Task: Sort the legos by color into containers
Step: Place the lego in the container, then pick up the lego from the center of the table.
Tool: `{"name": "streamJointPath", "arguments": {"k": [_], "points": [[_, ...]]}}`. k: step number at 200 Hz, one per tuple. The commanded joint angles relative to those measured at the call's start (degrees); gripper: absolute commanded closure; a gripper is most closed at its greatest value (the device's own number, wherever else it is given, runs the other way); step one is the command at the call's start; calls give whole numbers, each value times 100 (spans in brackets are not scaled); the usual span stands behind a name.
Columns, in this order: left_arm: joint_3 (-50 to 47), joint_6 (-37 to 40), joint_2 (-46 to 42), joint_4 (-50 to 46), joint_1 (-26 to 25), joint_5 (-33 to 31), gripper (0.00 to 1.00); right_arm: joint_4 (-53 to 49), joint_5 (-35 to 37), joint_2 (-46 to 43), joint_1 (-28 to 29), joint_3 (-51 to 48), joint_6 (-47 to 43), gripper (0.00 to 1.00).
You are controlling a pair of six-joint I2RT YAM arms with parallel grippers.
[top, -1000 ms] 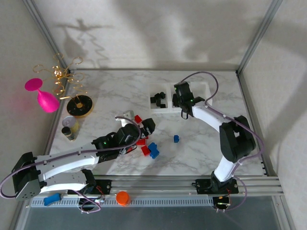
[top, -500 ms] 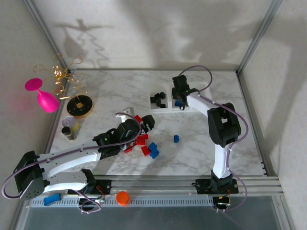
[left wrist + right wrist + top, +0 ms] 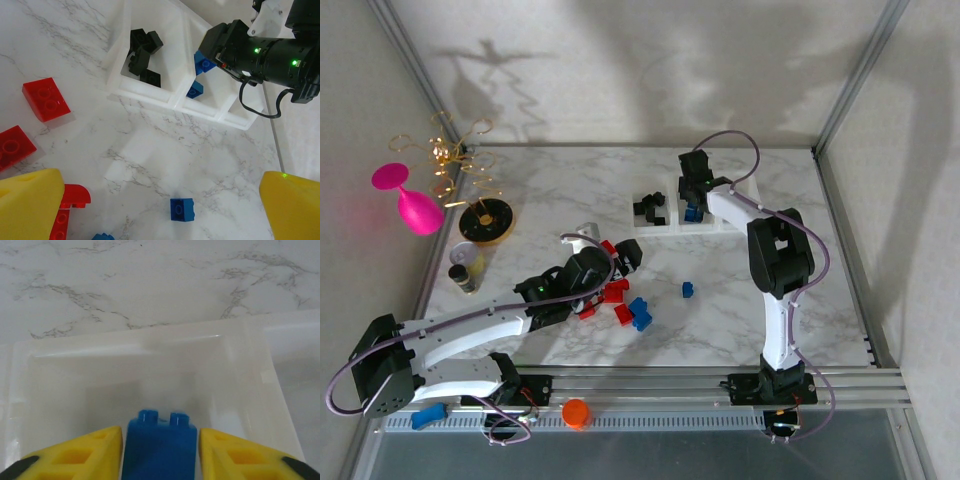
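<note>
My right gripper (image 3: 692,207) hangs over the middle bin of the containers (image 3: 665,226). In the right wrist view a blue lego (image 3: 160,450) stands between its yellow fingers (image 3: 90,455) with a thin gap on each side, just above the bin floor. The right gripper (image 3: 160,432) is slightly open. Black legos (image 3: 142,55) lie in the left bin, and blue ones (image 3: 195,90) in the middle bin. My left gripper (image 3: 161,200) is wide open and empty to the left of a lone blue lego (image 3: 181,209). Red legos (image 3: 613,293) and blue legos (image 3: 640,313) lie beside the left gripper (image 3: 620,262).
At the far left stand a pink glass (image 3: 405,200), a gold wire stand (image 3: 460,160), a dark round disc (image 3: 485,220) and a small cup (image 3: 465,262). An orange cap (image 3: 576,412) and a blue clip (image 3: 428,415) rest on the front rail.
My right gripper has moved back over the middle bin, and its fingers have parted from the blue lego. The left arm has stayed almost still.
</note>
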Motion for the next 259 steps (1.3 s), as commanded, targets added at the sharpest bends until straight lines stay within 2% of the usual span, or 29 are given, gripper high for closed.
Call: {"name": "streamJointPath", "arguments": {"k": [1, 54, 132, 184, 208, 259], "points": [[227, 124, 49, 25, 47, 111, 0, -140, -17, -342, -19, 142, -61, 54], [215, 45, -20, -9, 48, 191, 0, -182, -271, -1196, 83, -237, 64, 47], [-155, -111, -196, -27, -194, 296, 1, -46, -799, -2992, 630, -2654, 727, 40], [-476, -388, -396, -23, -524, 145, 0, -276, -745, -3794, 1341, -3994, 1243, 34], [-599, -522, -490, -28, -606, 90, 0, -469, -490, -3986, 1854, -4394, 1579, 30], [-760, -677, -522, 42, -752, 14, 0, -594, -340, -4244, 2423, -5099, 2297, 28]]}}
